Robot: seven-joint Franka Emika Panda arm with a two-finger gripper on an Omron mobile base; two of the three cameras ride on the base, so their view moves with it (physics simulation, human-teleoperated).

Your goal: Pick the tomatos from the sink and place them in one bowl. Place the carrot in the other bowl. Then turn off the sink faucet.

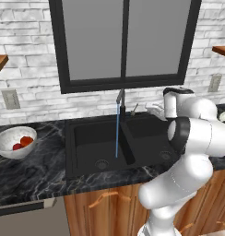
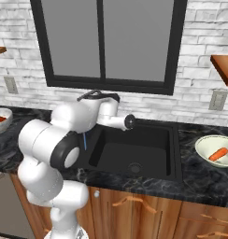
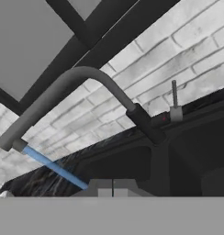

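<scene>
Now 2 tomatos point(image 1: 22, 143) in mottled bowl point(image 1: 6, 148), carrot point(image 2: 219, 154) in cream bowl point(image 2: 205, 150), claw point(image 3: 112, 189) closed, empty.

No readable text, labels, brand names, numbers or signs appear anywhere in this kitchen scene, on any surface, object or wall.

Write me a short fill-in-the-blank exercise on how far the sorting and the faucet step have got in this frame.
1. The two tomatoes lie in the mottled grey-white ____.
2. The carrot lies in the pale ____ bowl.
3. Water from the faucet is ____ running into the sink.
4. The gripper's jaws are ____.

Missing words: bowl; cream-greenish; still; shut
</scene>
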